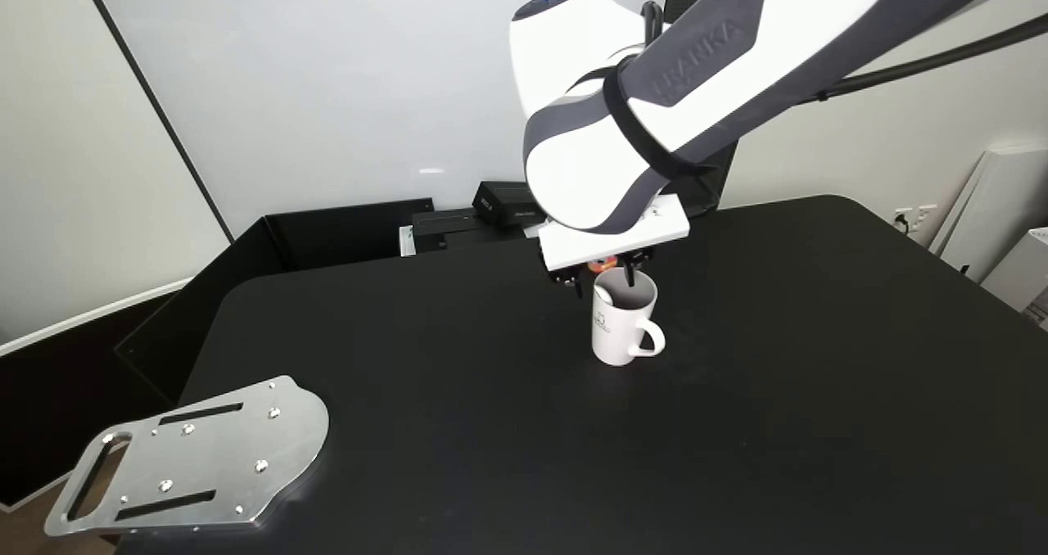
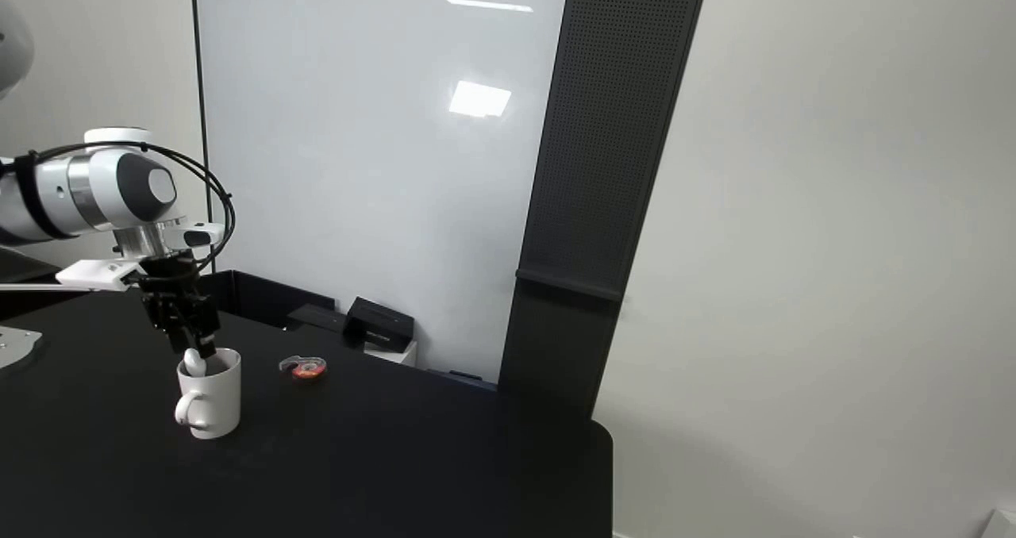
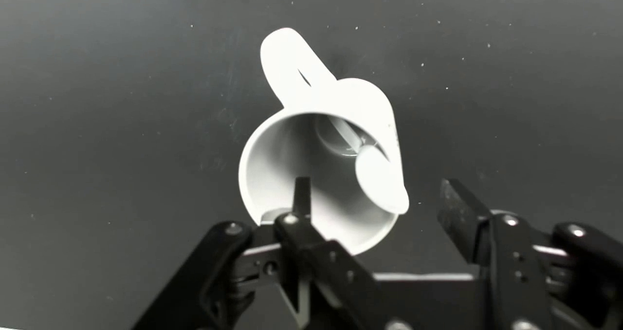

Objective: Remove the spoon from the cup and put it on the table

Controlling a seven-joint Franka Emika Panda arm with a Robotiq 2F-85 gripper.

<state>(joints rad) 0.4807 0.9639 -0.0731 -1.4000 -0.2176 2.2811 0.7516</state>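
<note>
The white cup [image 1: 610, 338] stands upright on the black table [image 1: 458, 424]; the cup is also in the other views [image 2: 221, 403] [image 3: 362, 96]. The white spoon [image 3: 379, 179] leans inside it, bowl up at the rim, handle down to the cup's bottom. The spoon's bowl also shows in both exterior views [image 1: 603, 295] [image 2: 194, 363]. My gripper [image 3: 376, 180] is open above the cup. In the wrist view one finger appears over the cup's mouth and the other beyond its rim, with the spoon's bowl between them. No contact with the spoon is visible.
A grey metal plate with holes [image 1: 213, 448] lies at the table's edge. A small orange-red object [image 2: 308, 370] lies on the table near the cup. Black boxes [image 2: 379, 325] stand behind the table's back edge, near the wall.
</note>
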